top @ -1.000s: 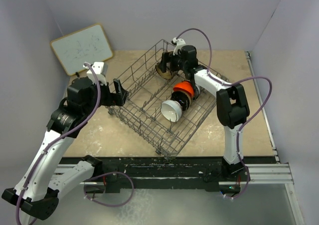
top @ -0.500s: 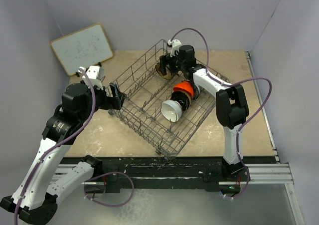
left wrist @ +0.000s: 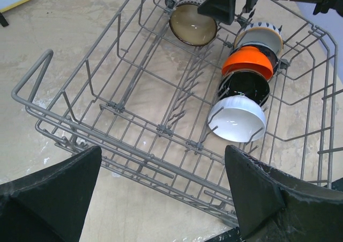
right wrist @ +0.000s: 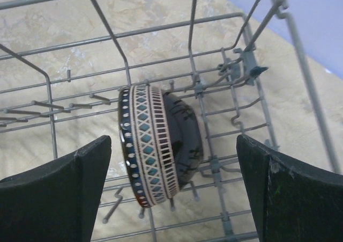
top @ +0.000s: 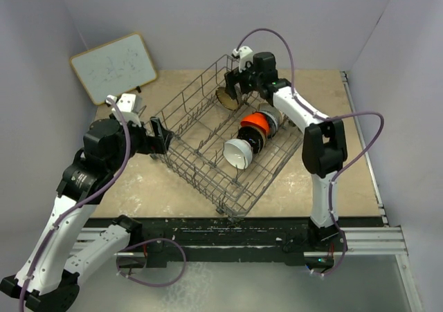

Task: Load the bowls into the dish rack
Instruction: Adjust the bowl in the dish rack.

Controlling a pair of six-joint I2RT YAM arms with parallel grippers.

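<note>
Right gripper (top: 237, 89) is hovering over the far corner of the dish rack (top: 201, 135), fingers (right wrist: 59, 199) spread wide, pinching nothing. Brown bowl (right wrist: 158, 145) is sitting on edge directly under it, propped among the tines. Its cream inside is facing the left arm's side and its patterned band is facing the right wrist camera. Both fingers are clear of it, so I'm reading this as a finished drop.

Left gripper (top: 158, 135) is hanging just outside the rack's left corner, fingers (left wrist: 51, 196) spread too, empty.

Five more are standing on edge in one tight row along the rack's right side, far to near: patterned beige bowl (left wrist: 259, 35), grey bowl, orange bowl (left wrist: 247, 61), black bowl (left wrist: 245, 86), white bowl (left wrist: 237, 117). Each is leaning on the next and the tines are doing the holding.

That's six racked.

Whiteboard (top: 114, 66) is leaning at the tabletop's far-left corner, well apart from the rack.

In the way: the rack's rim wires are sitting between the left gripper and the interior. The right arm is reaching across beside the row's far end. My call is that it needs to be lifting straight up before swinging out.
</note>
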